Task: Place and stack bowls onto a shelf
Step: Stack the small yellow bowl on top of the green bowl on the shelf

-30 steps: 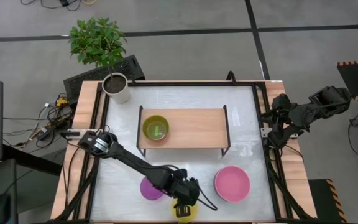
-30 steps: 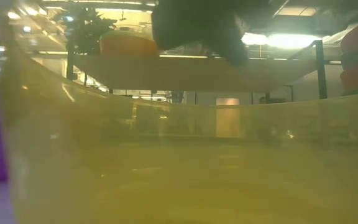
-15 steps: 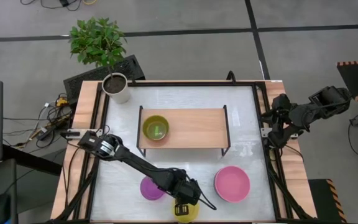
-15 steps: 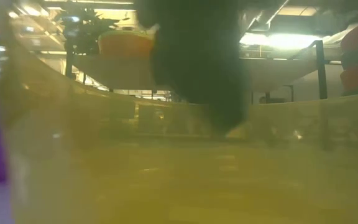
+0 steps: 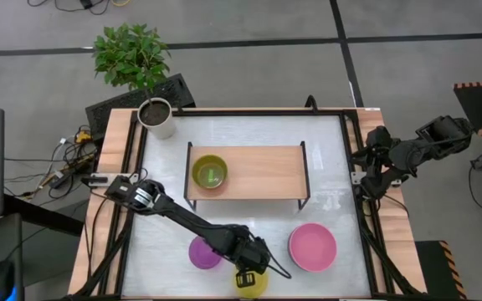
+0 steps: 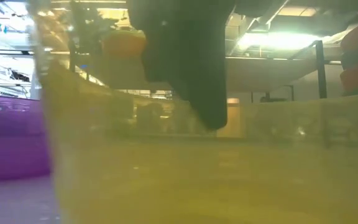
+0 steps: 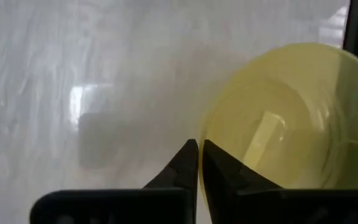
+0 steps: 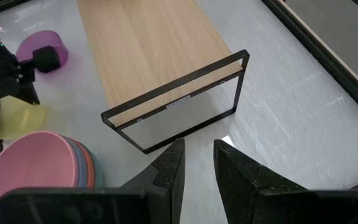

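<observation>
A small yellow bowl (image 5: pixel 251 284) sits at the table's near edge and fills the low view (image 6: pixel 216 174). My left gripper (image 5: pixel 244 276) is shut on its rim. A purple bowl (image 5: pixel 202 252) sits just left of it. A pink bowl (image 5: pixel 312 247) tops a stack of bowls on the table to the right. A yellow-green bowl (image 5: pixel 210 172) sits on the left end of the shelf (image 5: pixel 262 171). My right gripper (image 8: pixel 197 155) is open and empty, high at the table's right edge (image 5: pixel 373 167). My left gripper pinches the yellow bowl's rim (image 7: pixel 202 134) on the side toward the shelf. One finger (image 6: pixel 207 106) is inside the bowl and the other is outside. The fingers come from above, pointing down. Whether the bowl's base is still on the table, I cannot tell.
A white plant pot (image 5: pixel 156 117) with a green plant stands at the table's far left corner. The shelf's black end frame (image 8: pixel 179 106) stands between my right gripper and the bowls. Bare white table lies between the shelf and the near bowls.
My left gripper has gone down, one finger dipping into the yellow bowl, and has taken hold of its rim. In the low view the bowl has shifted a little toward the table's right, and more of the purple bowl shows.
</observation>
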You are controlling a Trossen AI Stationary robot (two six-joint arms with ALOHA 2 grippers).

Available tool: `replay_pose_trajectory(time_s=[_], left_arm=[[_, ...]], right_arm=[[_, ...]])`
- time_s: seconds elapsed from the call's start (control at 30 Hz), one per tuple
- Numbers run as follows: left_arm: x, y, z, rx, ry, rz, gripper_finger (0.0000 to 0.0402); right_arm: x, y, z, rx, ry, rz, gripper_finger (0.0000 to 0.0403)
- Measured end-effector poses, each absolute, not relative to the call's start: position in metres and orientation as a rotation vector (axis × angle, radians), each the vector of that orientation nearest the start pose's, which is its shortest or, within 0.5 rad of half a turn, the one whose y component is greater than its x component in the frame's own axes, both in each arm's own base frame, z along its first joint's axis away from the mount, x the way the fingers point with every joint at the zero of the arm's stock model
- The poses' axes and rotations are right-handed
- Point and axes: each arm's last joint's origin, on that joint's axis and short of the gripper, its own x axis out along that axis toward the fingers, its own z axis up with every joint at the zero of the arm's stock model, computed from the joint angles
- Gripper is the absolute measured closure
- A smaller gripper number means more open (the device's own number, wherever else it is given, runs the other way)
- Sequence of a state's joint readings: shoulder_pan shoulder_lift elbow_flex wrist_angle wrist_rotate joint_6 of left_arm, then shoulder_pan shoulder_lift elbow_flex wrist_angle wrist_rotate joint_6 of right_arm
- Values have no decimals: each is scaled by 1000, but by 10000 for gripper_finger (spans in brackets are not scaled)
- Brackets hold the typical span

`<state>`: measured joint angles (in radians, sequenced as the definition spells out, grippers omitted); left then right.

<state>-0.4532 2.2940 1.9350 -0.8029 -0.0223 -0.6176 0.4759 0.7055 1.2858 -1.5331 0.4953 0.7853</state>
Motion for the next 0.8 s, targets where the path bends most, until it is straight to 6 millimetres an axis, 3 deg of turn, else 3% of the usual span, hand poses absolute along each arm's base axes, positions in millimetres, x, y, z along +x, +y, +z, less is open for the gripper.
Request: replay_pose_trajectory(time_s=[0.13, 0.23, 0.6, 0.8], left_arm=[[437, -207, 184, -383, 1204, 54, 401], [441, -209, 198, -437, 1171, 64, 401], [430, -203, 297, -457, 1128, 108, 401], [396, -179, 346, -553, 1052, 233, 401]], right_arm=[[46, 8, 383, 294, 768, -337, 290], [46, 8, 383, 294, 768, -338, 290], [46, 8, 383, 287, 768, -335, 290], [46, 8, 383, 286, 768, -335, 290]])
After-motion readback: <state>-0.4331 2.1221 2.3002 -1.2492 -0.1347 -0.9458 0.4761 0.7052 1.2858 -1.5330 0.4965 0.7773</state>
